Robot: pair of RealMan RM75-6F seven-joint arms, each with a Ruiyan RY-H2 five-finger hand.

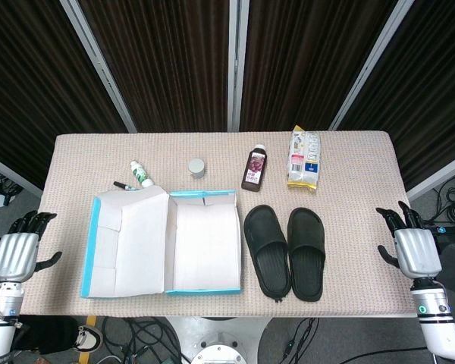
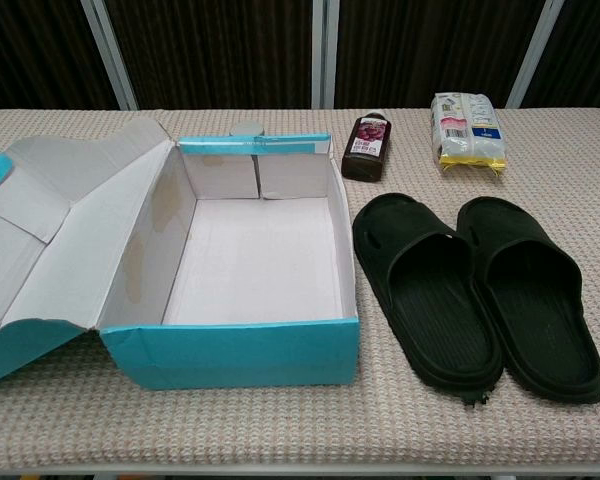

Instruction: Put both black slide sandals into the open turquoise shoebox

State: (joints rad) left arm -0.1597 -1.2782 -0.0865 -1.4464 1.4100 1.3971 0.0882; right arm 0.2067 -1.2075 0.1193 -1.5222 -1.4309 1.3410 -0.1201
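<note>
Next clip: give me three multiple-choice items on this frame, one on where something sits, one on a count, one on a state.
1. Where are the two black rubber slide sandals?
A. inside the box
B. on the table beside the box
C. held in a hand

2. How many sandals are inside the turquoise cardboard shoebox?
A. none
B. one
C. two

3. What is the right robot hand doing?
A. holding a sandal
B. resting on the box
C. holding nothing, off the table edge

Key: 1 B, both lie side by side on the cloth; 2 A, the box floor is bare; 3 C, the fingers are apart, with nothing between them.

Black sandals (image 2: pixel 475 295); turquoise shoebox (image 2: pixel 230 352), white inside; beige woven tablecloth (image 2: pixel 400 425).
</note>
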